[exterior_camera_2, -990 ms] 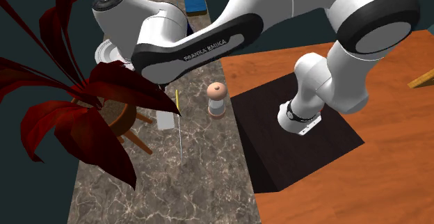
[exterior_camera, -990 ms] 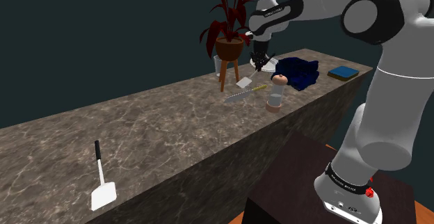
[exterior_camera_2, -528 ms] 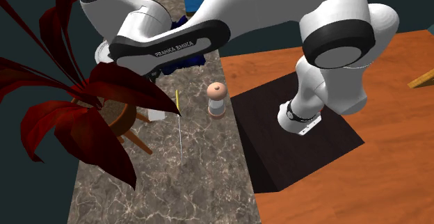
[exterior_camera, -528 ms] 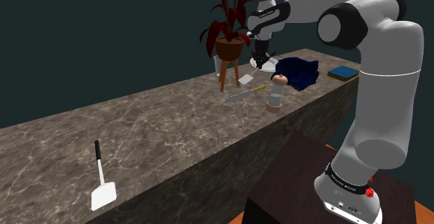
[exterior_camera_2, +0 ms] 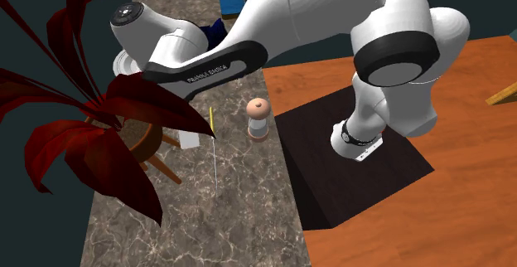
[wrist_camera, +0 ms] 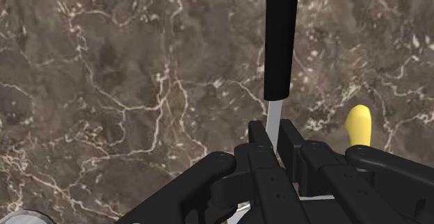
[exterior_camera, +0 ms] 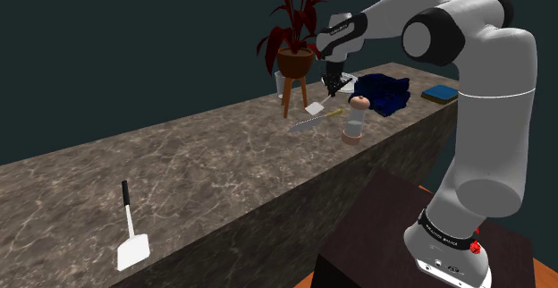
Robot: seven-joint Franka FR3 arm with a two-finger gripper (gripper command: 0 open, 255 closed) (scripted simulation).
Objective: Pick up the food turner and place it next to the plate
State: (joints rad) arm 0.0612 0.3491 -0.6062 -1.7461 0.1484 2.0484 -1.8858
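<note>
Black fingers (wrist_camera: 258,146) clasp turner (wrist_camera: 281,42), handle end cropped

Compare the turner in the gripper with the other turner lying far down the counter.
The held turner is clasped at its white shank by the gripper; the spare turner lies untouched. The held turner is near the potted plant; the spare turner sits alone far along the counter. Both: black handle, white blade.

- Counter (wrist_camera: 104,83): brown stone, marble-like with pale veining; smooth, slight sheen.
- Food turner (wrist_camera: 281,42): handle plain matt black; shank pale and smooth, metal-like.
- Gripper (wrist_camera: 273,138): matt black, plastic-like.
- Arm (exterior_camera_2: 315,16): smooth white shells, glossy highlights.
- Floor (exterior_camera_2: 464,207): orange wood, faint grain.
</note>
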